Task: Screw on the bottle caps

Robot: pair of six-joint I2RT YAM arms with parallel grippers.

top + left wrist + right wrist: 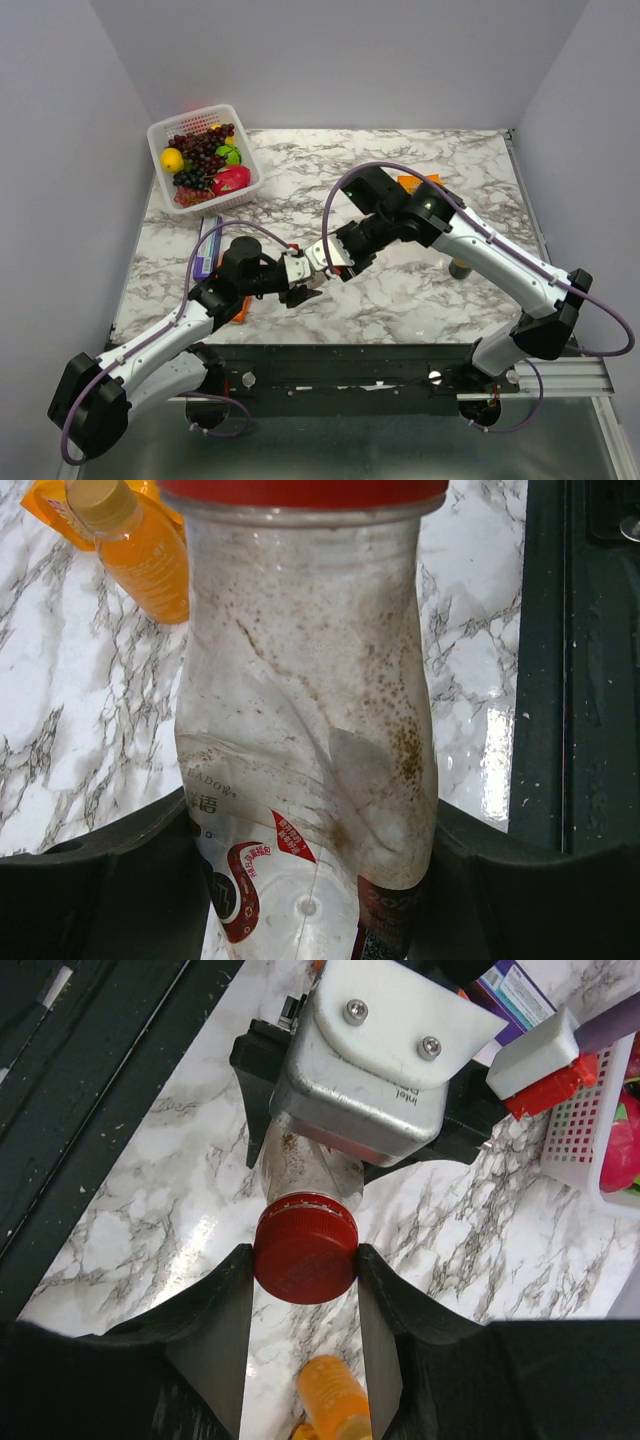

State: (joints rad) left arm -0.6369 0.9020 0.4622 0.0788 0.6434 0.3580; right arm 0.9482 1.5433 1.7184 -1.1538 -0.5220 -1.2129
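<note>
The marble bench (420,300) carries all items. The two arms meet over its near centre.

At the far left corner, you see a white basket (156,140) holding fruit. A purple box (208,250) lies on the bench just beside the left arm.

The left gripper (300,275) is clenched on the clear bottle (310,730). In the left wrist view, its two dark fingers (100,880) press the lower body of the bottle from both sides. The bottle wall shows brown specks and a red-and-white label near the base. The bottle is held above the bench and points towards the right arm.

The right gripper (305,1260) grasps the red cap (305,1230). Its fingers contact the cap on opposite sides. The cap sits on the neck of the clear bottle. You cannot tell from these views how far it is threaded.

The orange bottle (145,555) lies on the bench beyond the clear bottle, well apart from both grippers. It rests on an orange pouch (45,510). A pale orange cap (95,495) sits on its neck.
</note>
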